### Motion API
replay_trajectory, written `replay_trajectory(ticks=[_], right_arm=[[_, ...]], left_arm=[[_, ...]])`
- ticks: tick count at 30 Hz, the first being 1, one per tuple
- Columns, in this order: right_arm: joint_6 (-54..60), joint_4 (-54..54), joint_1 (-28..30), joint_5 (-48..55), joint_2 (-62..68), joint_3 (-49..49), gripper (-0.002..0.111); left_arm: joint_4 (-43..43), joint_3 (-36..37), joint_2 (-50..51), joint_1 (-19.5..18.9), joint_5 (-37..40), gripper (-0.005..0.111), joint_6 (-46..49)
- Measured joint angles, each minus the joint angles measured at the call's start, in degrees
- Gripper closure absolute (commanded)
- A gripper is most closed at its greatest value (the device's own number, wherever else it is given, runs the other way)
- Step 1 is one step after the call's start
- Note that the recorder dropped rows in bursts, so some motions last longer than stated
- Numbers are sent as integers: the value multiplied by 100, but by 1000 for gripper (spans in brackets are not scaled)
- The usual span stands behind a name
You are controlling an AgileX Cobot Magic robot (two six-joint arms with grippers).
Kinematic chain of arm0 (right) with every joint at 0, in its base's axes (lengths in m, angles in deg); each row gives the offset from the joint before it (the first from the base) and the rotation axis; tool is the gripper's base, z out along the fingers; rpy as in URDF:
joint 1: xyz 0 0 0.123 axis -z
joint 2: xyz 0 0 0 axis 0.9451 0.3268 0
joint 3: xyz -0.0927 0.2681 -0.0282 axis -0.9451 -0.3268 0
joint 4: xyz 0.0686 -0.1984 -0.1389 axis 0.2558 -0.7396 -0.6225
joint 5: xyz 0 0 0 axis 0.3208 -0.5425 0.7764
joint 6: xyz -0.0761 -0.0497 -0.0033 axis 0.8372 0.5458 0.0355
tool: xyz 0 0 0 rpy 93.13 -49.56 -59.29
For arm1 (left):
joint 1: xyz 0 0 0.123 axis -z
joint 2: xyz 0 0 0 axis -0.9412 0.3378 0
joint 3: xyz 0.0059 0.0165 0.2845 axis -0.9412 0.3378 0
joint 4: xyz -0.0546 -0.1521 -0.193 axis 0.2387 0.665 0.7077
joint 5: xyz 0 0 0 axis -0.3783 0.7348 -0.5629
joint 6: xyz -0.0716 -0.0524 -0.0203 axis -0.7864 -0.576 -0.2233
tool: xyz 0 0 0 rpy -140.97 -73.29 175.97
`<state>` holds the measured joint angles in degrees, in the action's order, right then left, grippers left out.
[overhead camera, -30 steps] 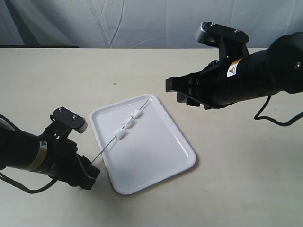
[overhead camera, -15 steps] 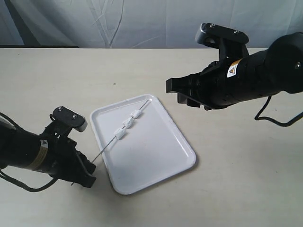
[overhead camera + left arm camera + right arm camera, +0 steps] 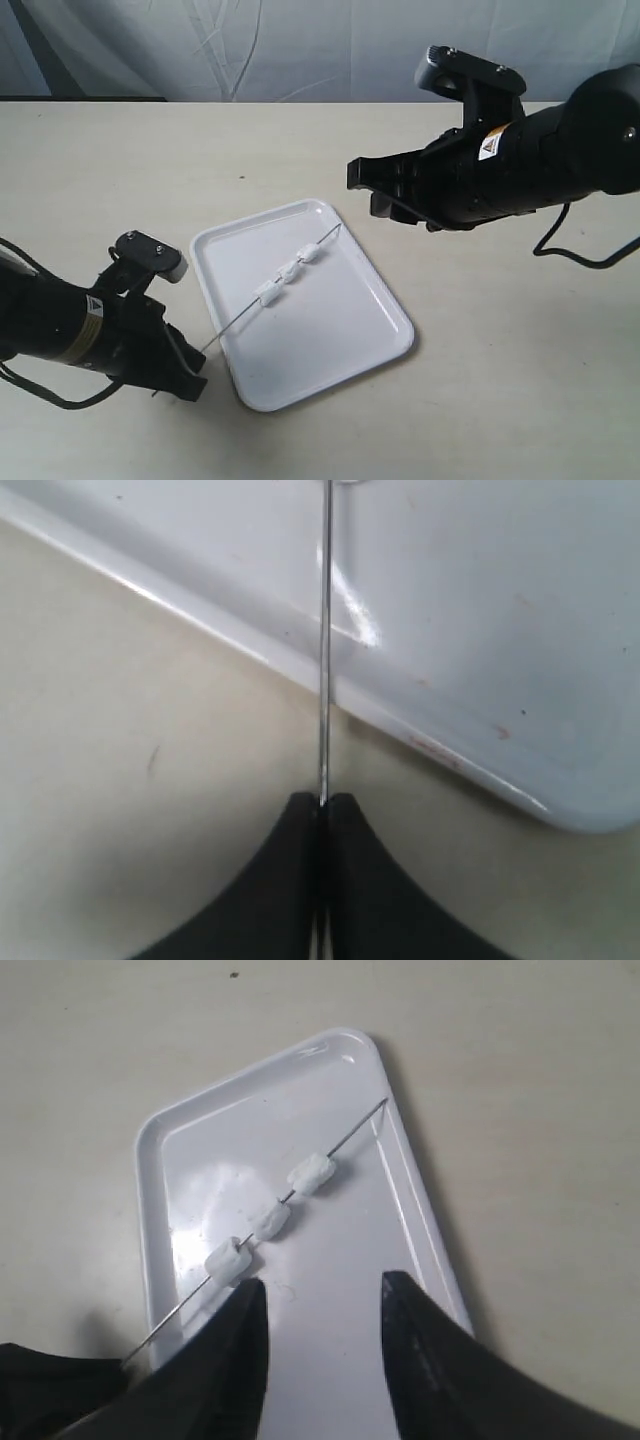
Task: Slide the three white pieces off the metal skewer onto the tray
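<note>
1. The left gripper (image 3: 322,802) is clamped on one end of the skewer (image 3: 324,630); its black jaws meet with only the thin rod between them; it sits low over the table (image 3: 150,160), just off the near-left edge of the tray (image 3: 330,345).
2. The right gripper (image 3: 320,1305) hangs in the air on the tray's far side; its jaws stand apart, about half open, and nothing is between them.
3. The skewer is a very thin, straight, grey metal rod; from the left gripper it crosses the tray's rim and runs diagonally over the tray; its free tip ends at the far rim.
4. The three pieces (image 3: 271,1221) are small, white, blocky and soft-looking; all three sit threaded on the rod's outer half, in a row with small gaps, over the middle of the tray.
5. The tray is flat, glossy white, with rounded corners and a low rim; it lies on the table between the two arms.
6. Whether the pieces touch the tray floor or hang just above it cannot be told; the left wrist view cuts the rod off short of the pieces; the rod's gripped end sticks out a little behind the jaws.
</note>
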<state>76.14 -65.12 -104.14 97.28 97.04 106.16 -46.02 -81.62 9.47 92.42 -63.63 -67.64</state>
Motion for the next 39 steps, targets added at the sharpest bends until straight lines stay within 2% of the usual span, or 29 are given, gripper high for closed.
replay_trajectory(ticks=[4, 9, 12, 16, 24, 28, 32, 39], right_arm=[[1, 179, 0, -39, 15, 0, 70], [184, 451, 0, -28, 191, 0, 57], [731, 1150, 0, 53, 380, 0, 57], [2028, 2554, 0, 126, 625, 0, 57], [5264, 6409, 0, 570, 1003, 0, 57], [6321, 7815, 0, 903, 1377, 0, 57], [6838, 8157, -5, 966, 1623, 24, 57], [6969, 8216, -5, 1146, 1684, 504, 57]], left_arm=[[-46, 14, -57, 0, -12, 107, -696], [-97, 50, -420, 0, -122, 107, -1050], [-97, 73, -797, 0, -259, 107, -1261], [-97, 267, -1306, 9, -322, 107, -1559], [-101, 802, -2250, 9, -670, 107, -2075], [-112, 1118, -2902, 9, -815, 107, -2358], [-112, 1389, -3623, 9, -925, 107, -2586], [-123, 1600, -3830, 9, -1156, 107, -2746]])
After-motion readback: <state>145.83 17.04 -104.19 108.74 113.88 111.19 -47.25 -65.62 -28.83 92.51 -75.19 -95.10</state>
